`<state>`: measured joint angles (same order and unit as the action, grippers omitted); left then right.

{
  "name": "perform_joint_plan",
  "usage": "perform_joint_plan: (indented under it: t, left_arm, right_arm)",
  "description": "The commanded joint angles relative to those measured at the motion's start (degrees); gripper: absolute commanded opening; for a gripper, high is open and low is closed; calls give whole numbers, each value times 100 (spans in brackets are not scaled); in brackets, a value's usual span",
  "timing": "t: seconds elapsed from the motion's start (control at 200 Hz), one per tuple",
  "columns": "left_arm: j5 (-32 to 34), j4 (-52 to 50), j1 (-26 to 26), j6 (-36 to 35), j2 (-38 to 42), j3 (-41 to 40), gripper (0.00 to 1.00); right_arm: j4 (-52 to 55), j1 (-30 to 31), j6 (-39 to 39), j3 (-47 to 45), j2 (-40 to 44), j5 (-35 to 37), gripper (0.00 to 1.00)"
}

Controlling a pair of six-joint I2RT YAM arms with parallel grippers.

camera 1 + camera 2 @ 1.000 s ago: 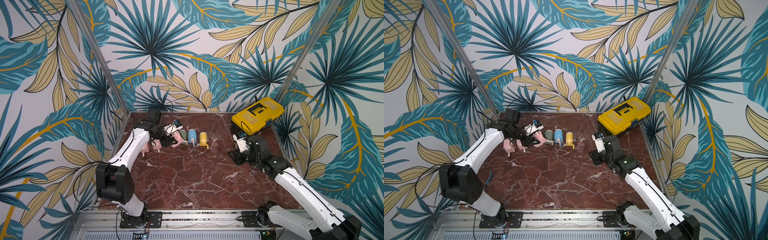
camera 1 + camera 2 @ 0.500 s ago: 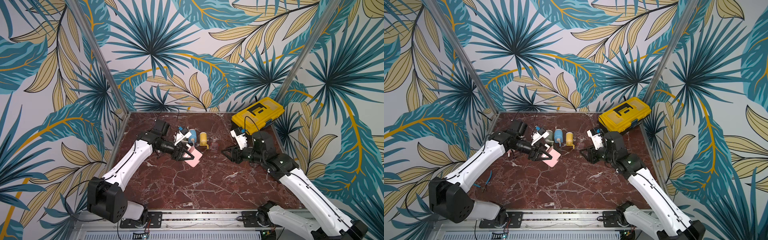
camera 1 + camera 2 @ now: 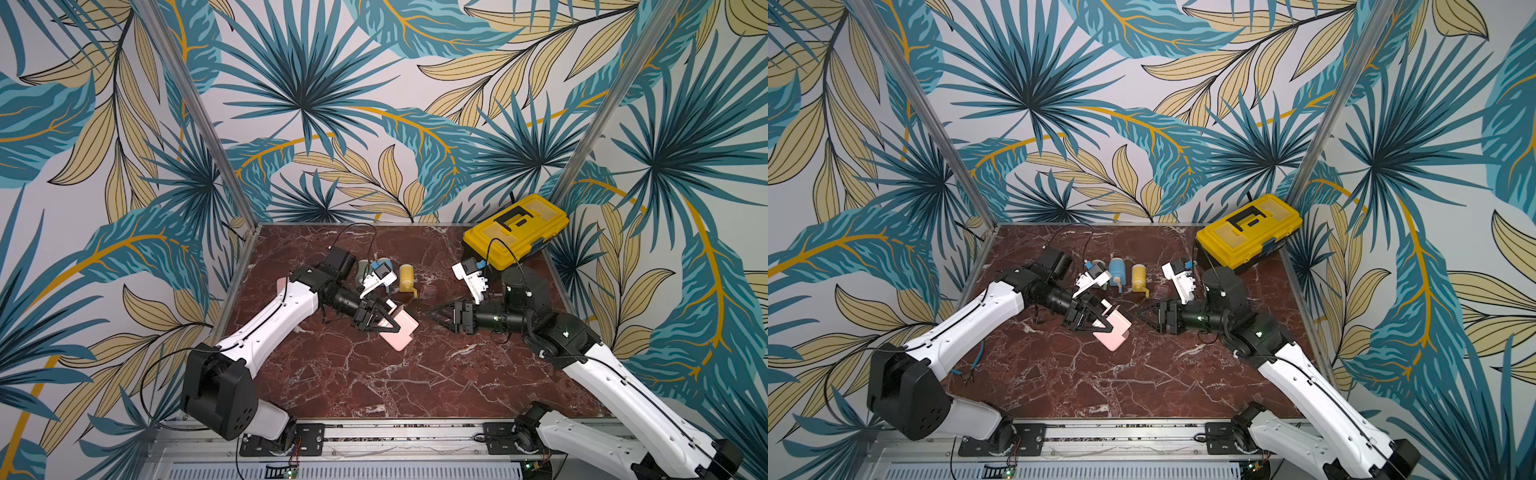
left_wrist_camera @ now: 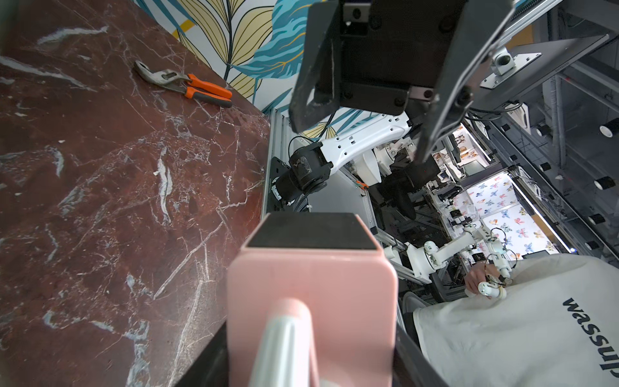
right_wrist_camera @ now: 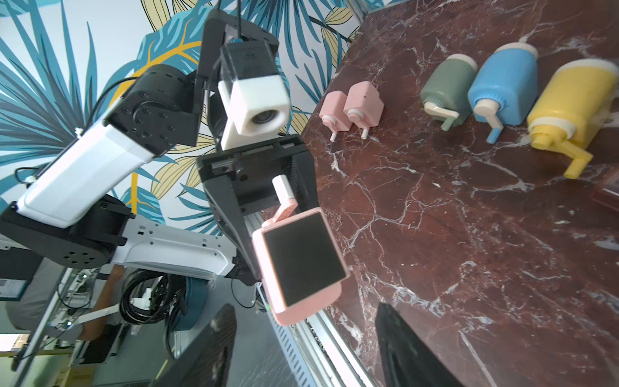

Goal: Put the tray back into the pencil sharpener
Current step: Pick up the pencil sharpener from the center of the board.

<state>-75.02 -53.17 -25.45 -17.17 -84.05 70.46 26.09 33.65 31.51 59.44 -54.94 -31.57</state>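
A pink pencil sharpener [image 3: 402, 333] [image 3: 1113, 332] hangs above the middle of the marble table, with my left gripper [image 3: 392, 323] shut on its sides. Its dark rectangular face [image 5: 301, 256] is turned toward my right gripper [image 3: 432, 312] [image 5: 304, 348], which stands open and empty a short way off, pointing at it. In the left wrist view the sharpener [image 4: 311, 291] fills the space between the fingers, crank toward the camera. The tray [image 3: 430, 291] [image 3: 1160, 289], small and clear reddish, lies on the table beside a yellow sharpener, apart from both grippers.
Green, blue [image 3: 1117, 270] and yellow [image 3: 406, 276] sharpeners lie in a row at the back. Two more pink ones [image 5: 348, 107] lie further left. A yellow toolbox [image 3: 515, 230] fills the back right corner. Orange pliers [image 4: 184, 83] and blue-handled pliers [image 3: 973, 365] lie near the table's edges.
The left arm lifted a pink sharpener from the back left and carried it to the table's middle. The right gripper swung toward it and opened wider.
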Motion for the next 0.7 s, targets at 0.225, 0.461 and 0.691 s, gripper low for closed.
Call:
perform_joint_plan:
  t: [0.225,0.461,0.691]
  left_arm:
    - [891,8,-110,940,-377,266,0]
    - [1556,222,-110,2219,-487,193,0]
    - [2063,325,-102,4411,-700,173,0]
  right_arm:
    - [-1000,245,1038,-881,263,481,69]
    - [-630,355,493,-934,317,1152,69]
    - [246,836,-2217,-515,156,2355,62]
